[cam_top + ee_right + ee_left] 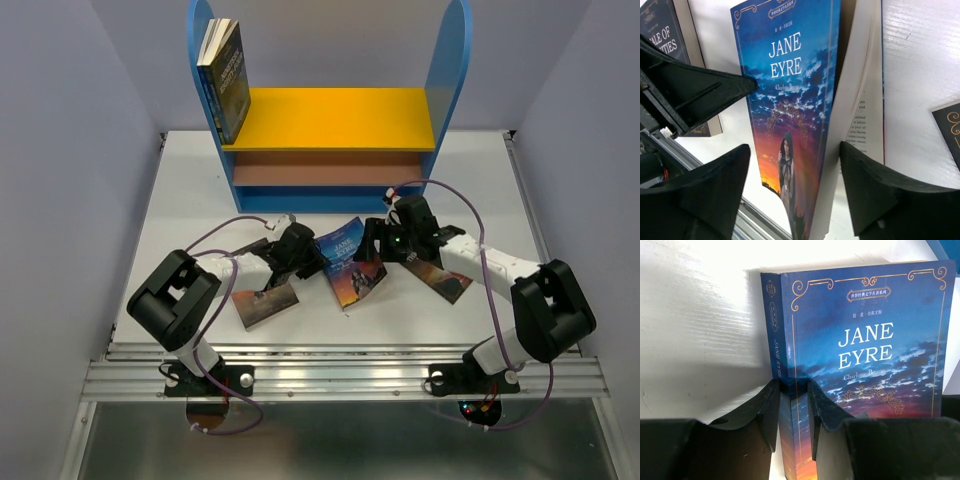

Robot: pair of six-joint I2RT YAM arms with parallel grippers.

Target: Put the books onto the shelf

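My left fingers [762, 415] pinch the spine of the Jane Eyre paperback [865, 350]. My right fingers [715, 190] stand wide, straddling its splayed page edge. The book is at frame centre on the counter [180, 200]. The shelf [340, 118] is at upper centre, with two other paperbacks [225, 80] leaning against its left panel.

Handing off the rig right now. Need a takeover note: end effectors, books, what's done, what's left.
Left end effector: shut on the spine of Jane Eyre, mid-table.
Right end effector: open, fingers either side of that book's opened front part, not gripping.
Done: two books stand on the shelf, on the yellow board against the left panel.
Left: Jane Eyre, plus two lying on the table: left-side book and right-side book.
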